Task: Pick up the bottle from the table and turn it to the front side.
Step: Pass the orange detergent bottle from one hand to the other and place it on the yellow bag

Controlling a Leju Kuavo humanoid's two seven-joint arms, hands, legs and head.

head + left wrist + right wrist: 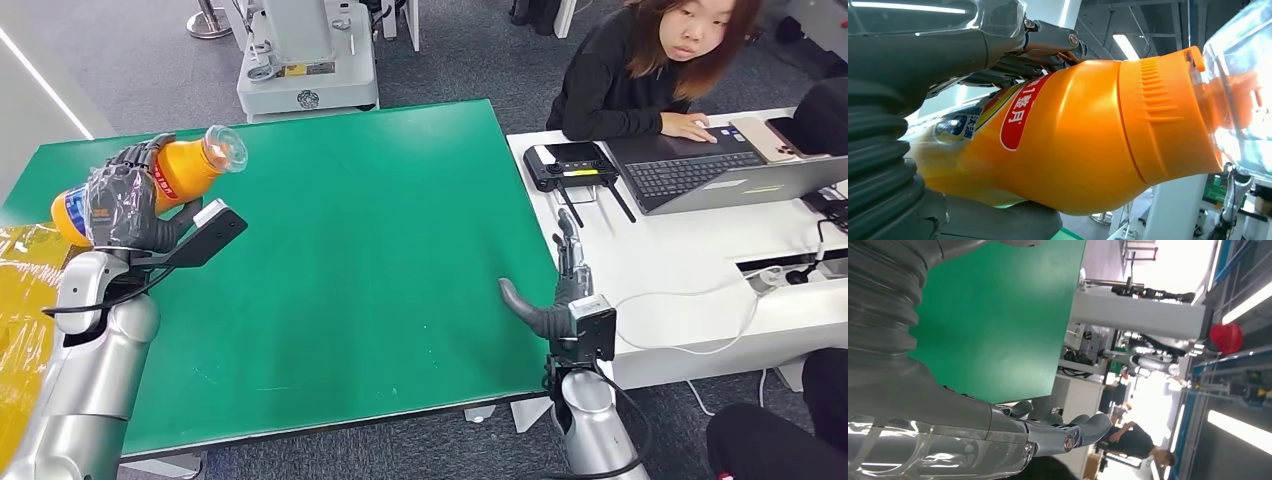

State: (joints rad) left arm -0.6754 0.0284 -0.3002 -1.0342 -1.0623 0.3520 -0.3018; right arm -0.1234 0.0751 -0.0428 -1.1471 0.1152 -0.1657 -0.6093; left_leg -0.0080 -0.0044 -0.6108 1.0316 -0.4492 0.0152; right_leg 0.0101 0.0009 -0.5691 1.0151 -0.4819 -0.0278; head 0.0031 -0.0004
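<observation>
- Bottle (185, 170): orange plastic body with a red label patch, an orange ribbed collar and a clear cap (227, 148). It is held off the table (380, 250) over its far left part, lying tilted, cap end pointing away from the robot and up, base toward the robot's left.
- Handling, as a judgement: the body looks rigid but glossy, so it is likely slippery under smooth fingers. It appears full of liquid, so expect moderate weight and a shifting load when rotated. The clear cap looks thin; avoid loading it.
- Hold point: the wide mid-body, below the shoulder taper, gives the most contact. The left wrist view shows the label (1020, 112) just beside the fingers, with the ribbed collar (1168, 115) free.
- Left hand (125, 205): wrapped around the bottle's mid-body, grasping it firmly, thumb under, fingers over.
- Right hand (560, 290): released, fingers straight and apart, holding nothing, at the table's right edge.
- Surroundings: a person (650, 70) sits at a white desk (690, 250) just beside the table, at a laptop (720, 170).
</observation>
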